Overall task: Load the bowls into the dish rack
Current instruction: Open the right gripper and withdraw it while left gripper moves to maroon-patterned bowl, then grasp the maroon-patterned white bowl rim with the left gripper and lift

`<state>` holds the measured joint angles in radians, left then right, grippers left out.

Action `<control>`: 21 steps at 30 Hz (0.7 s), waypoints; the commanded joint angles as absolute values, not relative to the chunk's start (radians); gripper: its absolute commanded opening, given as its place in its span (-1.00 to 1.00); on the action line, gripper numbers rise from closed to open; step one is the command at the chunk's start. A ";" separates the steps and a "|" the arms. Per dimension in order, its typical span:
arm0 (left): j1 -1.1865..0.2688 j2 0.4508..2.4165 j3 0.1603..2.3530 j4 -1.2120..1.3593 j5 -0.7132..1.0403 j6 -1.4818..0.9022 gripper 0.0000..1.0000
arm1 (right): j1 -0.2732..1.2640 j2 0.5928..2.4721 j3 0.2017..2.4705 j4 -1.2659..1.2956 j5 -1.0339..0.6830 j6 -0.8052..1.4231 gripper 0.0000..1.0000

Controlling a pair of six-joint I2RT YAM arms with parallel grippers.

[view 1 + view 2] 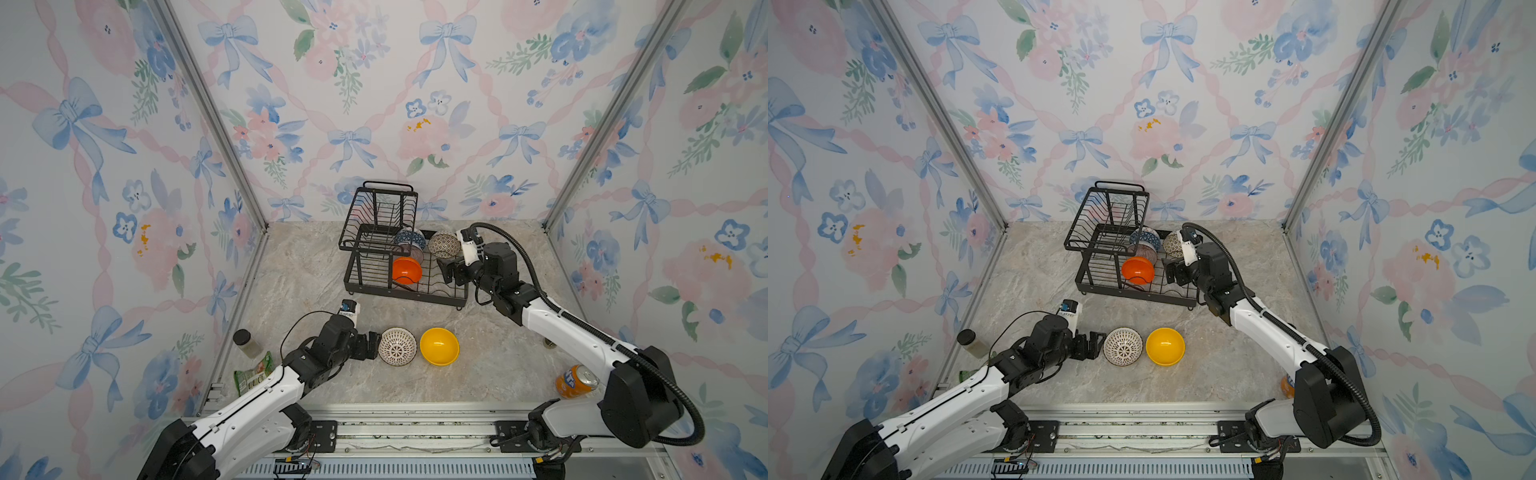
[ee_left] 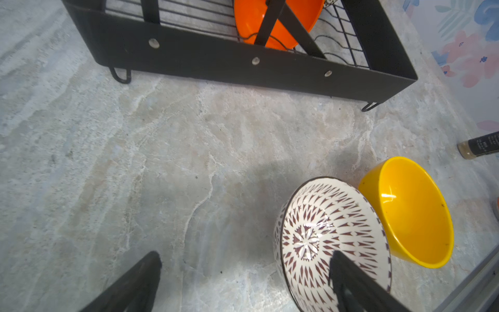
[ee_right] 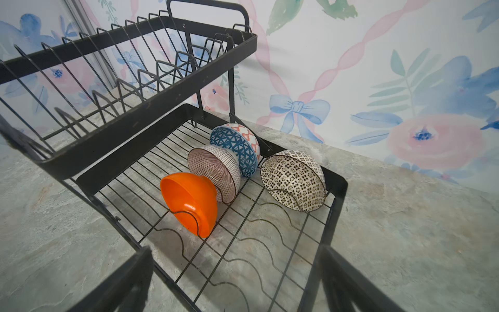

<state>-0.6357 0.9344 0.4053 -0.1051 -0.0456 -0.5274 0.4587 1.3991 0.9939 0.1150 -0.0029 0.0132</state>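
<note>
A: Where do the bowls stand?

B: Four are in the lower tier of the dish rack [image 2: 216, 59]. The orange bowl [image 3: 189, 201], the pink striped bowl [image 3: 216, 173] and the blue triangle bowl [image 3: 235, 147] stand on edge in a row, and a dark lattice bowl [image 3: 293, 181] leans by the end rail. A white lattice bowl [image 1: 397, 346] and the yellow bowl [image 1: 439, 346] sit upright on the table [image 1: 316, 270], just beside each other.

A: And the grippers?

B: Both gape wide and carry nothing. The left gripper [image 1: 371, 344] is right at the white lattice bowl's rim; in the left wrist view one finger crosses over that rim. The right gripper [image 3: 235, 250] hovers over the free near end of the rack.

A: So what worries you?

B: A pinch on a glazed rim is thin purchase. I judge the bowl could rotate or slip out on the lift. If the finger comes in low instead, it would shove the bowl into the yellow one and send both sliding.

A: And at the rack?

B: The right arm sits over the free slots, so a carried bowl could meet it. A hard set-down might also jolt the wires and topple the row on edge, or knock the leaning bowl over the rail.
</note>
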 commanded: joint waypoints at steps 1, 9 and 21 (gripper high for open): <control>-0.643 0.995 0.396 -0.027 -0.023 -0.549 0.96 | 0.454 1.417 0.976 0.115 -0.036 0.057 0.93; -0.644 1.113 0.438 0.049 0.010 -0.530 0.96 | 0.451 1.407 0.982 0.066 0.007 0.045 0.93; -0.690 1.261 0.483 0.075 0.017 -0.563 0.95 | 0.451 1.396 0.974 0.042 0.011 0.049 0.93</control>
<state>-0.6807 1.2438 0.4553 0.0586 0.0093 -0.5522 0.4587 1.4055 0.9794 0.0654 -0.0032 0.0380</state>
